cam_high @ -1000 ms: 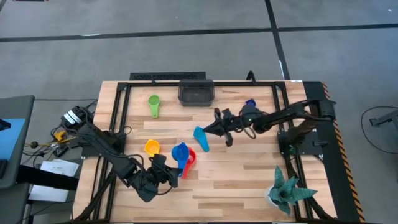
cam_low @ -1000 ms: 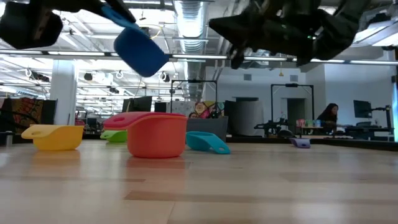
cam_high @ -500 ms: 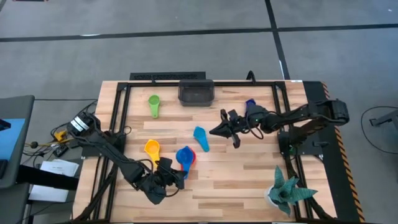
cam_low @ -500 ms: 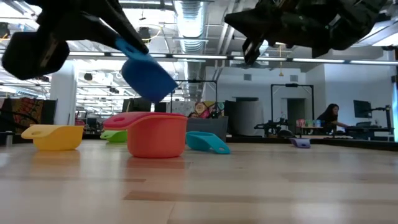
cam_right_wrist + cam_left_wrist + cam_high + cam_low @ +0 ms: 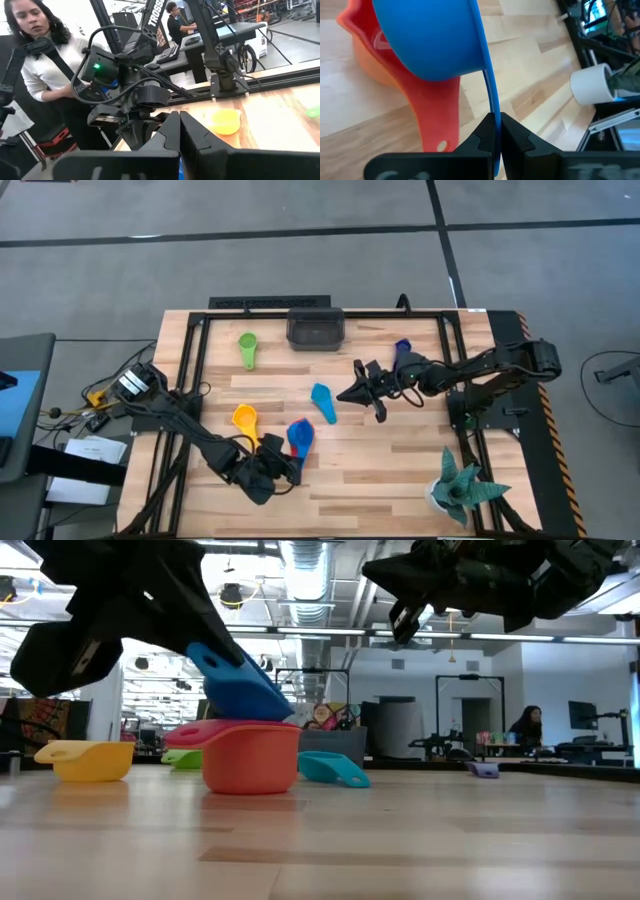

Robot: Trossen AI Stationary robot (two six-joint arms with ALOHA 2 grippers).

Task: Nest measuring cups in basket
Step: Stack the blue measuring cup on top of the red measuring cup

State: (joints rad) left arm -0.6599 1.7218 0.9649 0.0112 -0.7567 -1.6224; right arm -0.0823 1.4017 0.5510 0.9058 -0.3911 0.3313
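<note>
— Over the red cup, how does the blue cup sit?
— Tilted, its handle running back between the left gripper's fingers, pinched tight; its bowl has come lower, nearly inside.
— And the right gripper?
— Pressed together beside the light blue cup, holding nothing.

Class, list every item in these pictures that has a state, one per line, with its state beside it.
left gripper: shut on blue cup's handle
blue cup: held tilted over red cup
red cup: upright on table
basket: empty
right gripper: shut, holding nothing, raised above table
</note>
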